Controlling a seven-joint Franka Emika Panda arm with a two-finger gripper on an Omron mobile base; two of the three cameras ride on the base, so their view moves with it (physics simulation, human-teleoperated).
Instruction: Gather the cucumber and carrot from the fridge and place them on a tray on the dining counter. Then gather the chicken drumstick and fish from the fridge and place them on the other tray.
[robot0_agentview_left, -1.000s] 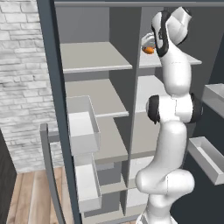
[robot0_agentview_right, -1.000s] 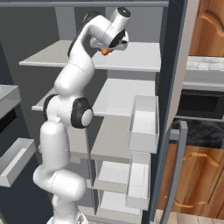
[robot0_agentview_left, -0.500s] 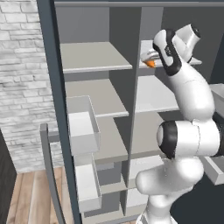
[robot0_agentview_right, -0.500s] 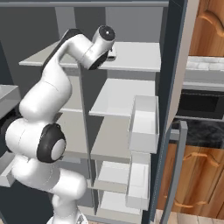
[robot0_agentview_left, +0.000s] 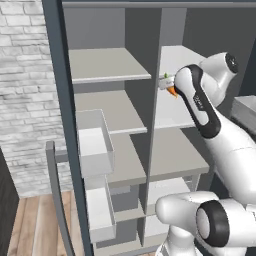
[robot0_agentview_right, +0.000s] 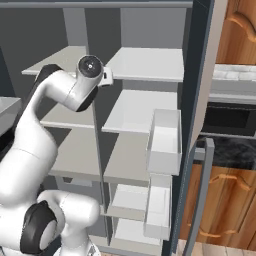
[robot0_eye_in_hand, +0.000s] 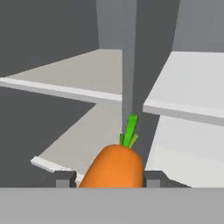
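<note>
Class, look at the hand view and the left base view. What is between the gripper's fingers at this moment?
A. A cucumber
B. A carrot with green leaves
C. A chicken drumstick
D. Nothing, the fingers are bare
B: the hand view shows an orange carrot with a green top sitting between the two fingers of the gripper, in front of the fridge shelves.

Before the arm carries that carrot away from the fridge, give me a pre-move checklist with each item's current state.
1. Carrot between the gripper fingertips: ok, jaws closed on it.
2. Carrot lifted off the shelves: ok, hand view shows it in front of the shelf edges.
3. Green top pointing away from the hand: ok.
4. Fridge door open for withdrawal: ok.
5. Central fridge divider near the hand: cannot tell how much clearance.
6. Tray on the dining counter ready: cannot tell.
</note>
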